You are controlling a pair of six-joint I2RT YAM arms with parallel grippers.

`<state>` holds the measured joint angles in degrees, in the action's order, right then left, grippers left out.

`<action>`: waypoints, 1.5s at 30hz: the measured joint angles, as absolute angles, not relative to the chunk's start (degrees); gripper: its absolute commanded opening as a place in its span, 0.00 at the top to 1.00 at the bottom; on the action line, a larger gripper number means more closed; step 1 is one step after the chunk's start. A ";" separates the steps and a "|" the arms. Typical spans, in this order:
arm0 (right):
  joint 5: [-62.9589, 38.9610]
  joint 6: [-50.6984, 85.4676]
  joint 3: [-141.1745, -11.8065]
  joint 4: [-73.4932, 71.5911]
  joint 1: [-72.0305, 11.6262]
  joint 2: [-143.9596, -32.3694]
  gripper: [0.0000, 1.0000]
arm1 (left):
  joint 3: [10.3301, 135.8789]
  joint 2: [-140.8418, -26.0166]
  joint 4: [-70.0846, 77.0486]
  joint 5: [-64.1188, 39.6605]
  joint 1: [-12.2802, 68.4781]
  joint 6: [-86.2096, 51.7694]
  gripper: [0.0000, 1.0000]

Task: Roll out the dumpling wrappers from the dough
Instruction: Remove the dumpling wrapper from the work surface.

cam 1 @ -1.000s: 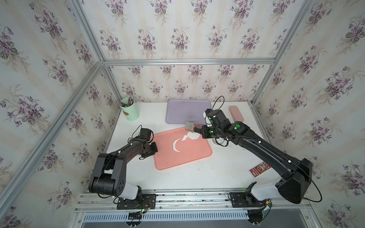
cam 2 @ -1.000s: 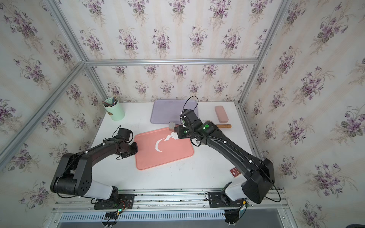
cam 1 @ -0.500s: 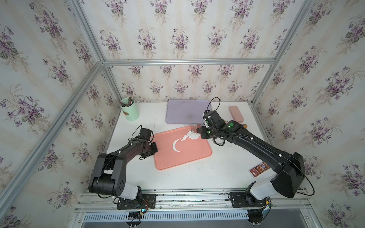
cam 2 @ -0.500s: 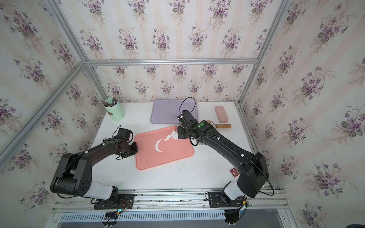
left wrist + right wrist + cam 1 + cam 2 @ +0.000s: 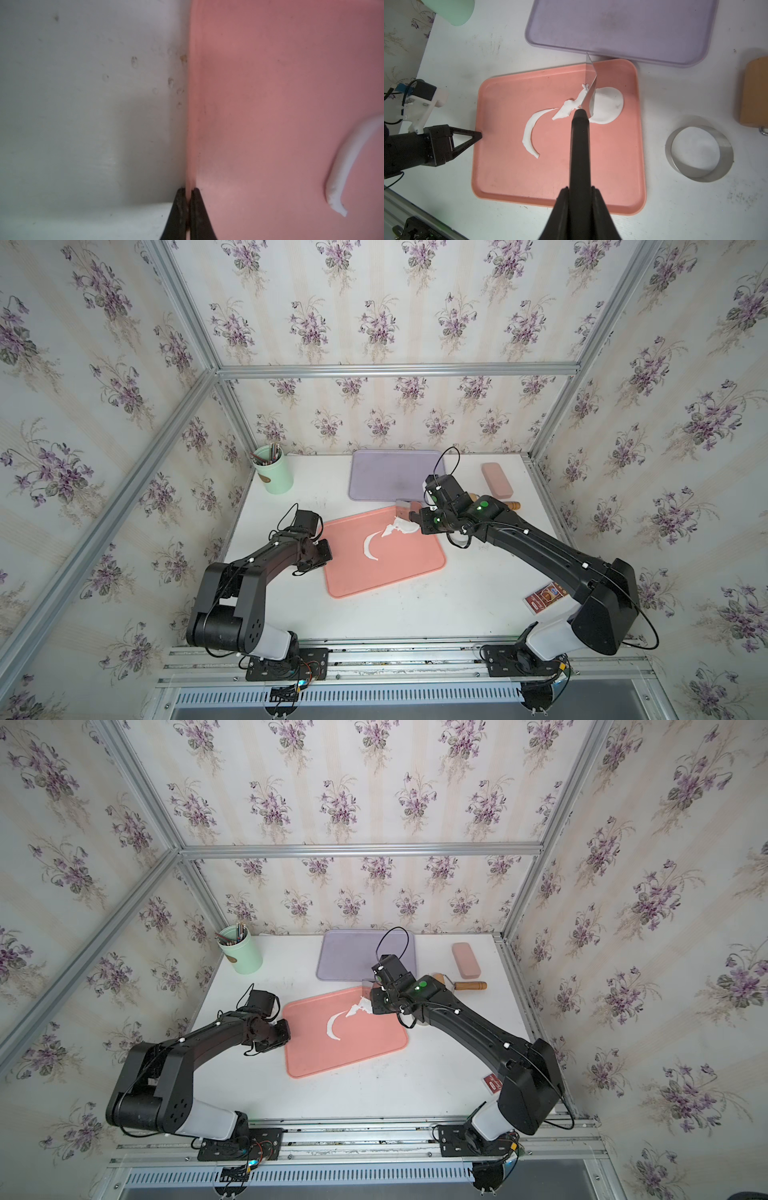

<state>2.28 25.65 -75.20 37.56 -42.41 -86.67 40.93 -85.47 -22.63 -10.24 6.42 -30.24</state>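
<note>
Tray (image 5: 508, 176), pink: your left gripper (image 5: 188, 193) is clamping its rim on the side nearest that arm, seemingly pinning it so it is not sliding under the scraping. Scraper (image 5: 579, 145): your right gripper (image 5: 579, 190) is clenching the black handle, and the blade is standing on edge between the round wrapper (image 5: 610, 104) and the ragged scrap (image 5: 564, 110), likely parting them. Wrapper is lying flat near the tray's far right corner; ring (image 5: 726, 153) is sitting off the tray, just beside it.

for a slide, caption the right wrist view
The right gripper holds a scraper at the edge of a wrapper on the pink tray, gripped at its rim by the left gripper.
</note>
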 measured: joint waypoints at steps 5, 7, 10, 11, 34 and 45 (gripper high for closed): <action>1.96 27.03 -74.52 39.27 -43.57 -85.23 1.00 | 40.93 -85.49 -22.61 -10.28 6.42 -30.35 1.00; 2.11 27.18 -74.41 40.32 -43.79 -84.36 1.00 | 40.93 -85.54 -22.61 -10.28 6.42 -30.39 1.00; 0.99 27.57 -73.67 40.53 -43.81 -82.52 1.00 | 40.95 -85.60 -22.52 -10.41 6.42 -30.41 1.00; 0.36 27.92 -73.71 40.69 -43.75 -82.13 1.00 | 40.95 -85.65 -22.48 -10.46 6.42 -30.41 1.00; 6.57 27.05 -78.30 40.97 -42.74 -86.70 1.00 | 40.86 -85.84 -21.69 -11.31 6.42 -30.44 1.00; 4.99 28.49 -76.38 40.88 -43.05 -85.69 1.00 | 40.84 -85.78 -21.67 -11.31 6.42 -30.46 1.00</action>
